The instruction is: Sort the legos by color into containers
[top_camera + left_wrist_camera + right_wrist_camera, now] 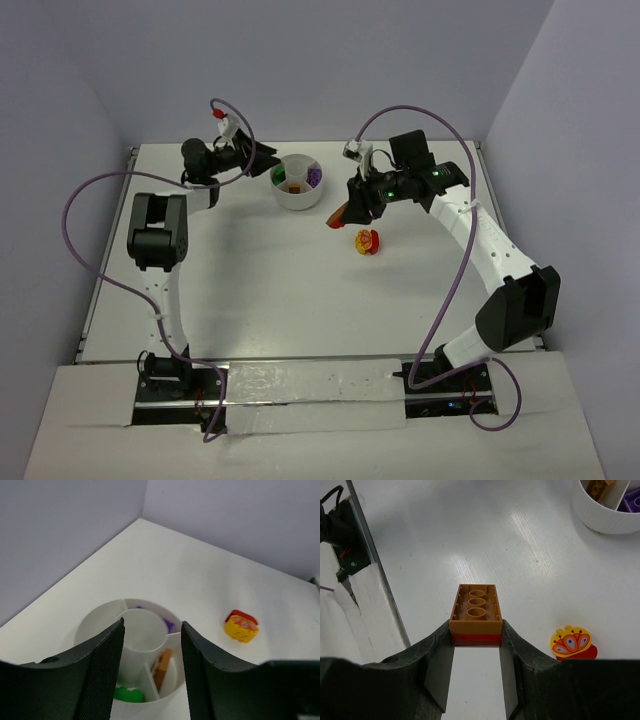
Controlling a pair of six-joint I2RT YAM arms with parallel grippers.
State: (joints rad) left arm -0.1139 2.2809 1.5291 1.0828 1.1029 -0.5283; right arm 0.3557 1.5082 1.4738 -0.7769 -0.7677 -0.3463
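The white bowl (297, 196) stands at the back middle of the table. It holds a green brick (129, 694), an orange-brown brick (162, 667) and a purple brick (169, 625) in separate wedges; its centre well looks empty. My left gripper (152, 630) is open and empty, hovering at the bowl's left side. My right gripper (476, 632) is shut on an orange-brown brick stacked on a red one (476, 612), held above the table right of the bowl (342, 213). A yellow-and-red piece (368, 240) lies on the table near it (572, 644).
The bowl's rim shows at the top right of the right wrist view (605, 522). A metal rail along the table edge (370, 570) runs at that view's left. Purple cables (90, 190) loop over both arms. Walls close in at the back and sides.
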